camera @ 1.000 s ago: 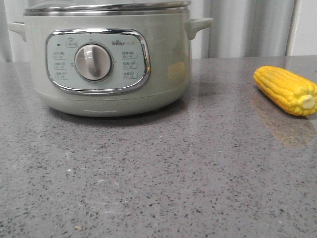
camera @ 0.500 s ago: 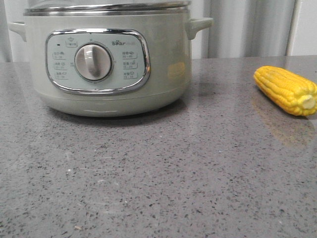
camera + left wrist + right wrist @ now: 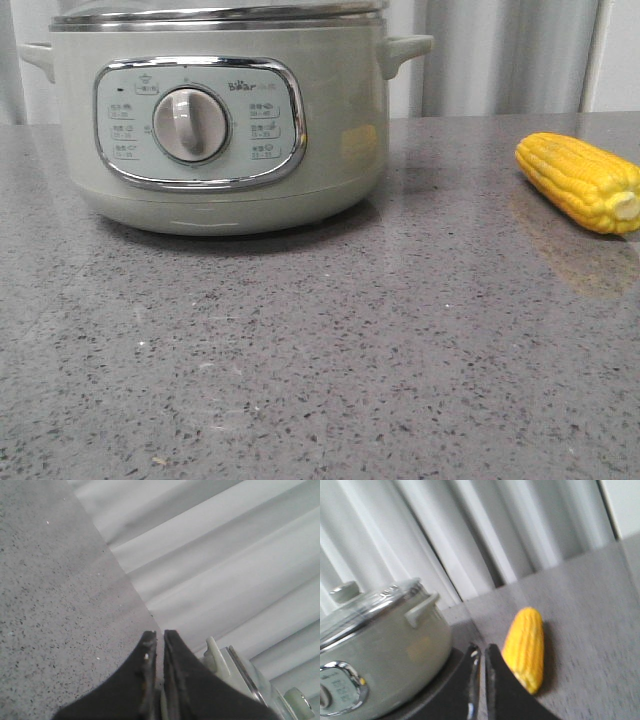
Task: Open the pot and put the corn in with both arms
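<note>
Yellow corn (image 3: 580, 182) lies on its side on the grey speckled table (image 3: 330, 360), at the right edge of the front view, pale stub end toward the camera. It sits well to the right of the pot (image 3: 215, 120), apart from it, with bare table between them.

Right wrist view: corn (image 3: 525, 647) lies just beside the right gripper (image 3: 481, 652), its length roughly parallel to the two black fingers. The nearer end of the cob passes behind the finger; contact cannot be told. Fingers are drawn close, only a thin slit between the tips, nothing between them. Pot (image 3: 380, 650) on the other side of the fingers, lid (image 3: 365, 607) on, knob at its top, one side handle facing the corn.

Pot: sage-green, standing upright at the left rear of the table, control panel and round dial facing forward, steel rim at the top.

Left wrist view: left gripper (image 3: 156, 639) likewise nearly closed, thin slit, holding nothing. Beside its tips a pot handle (image 3: 214, 655) and the lid's rim show. Pale curtain (image 3: 225, 555) behind the table. Corn not visible from this side.
</note>
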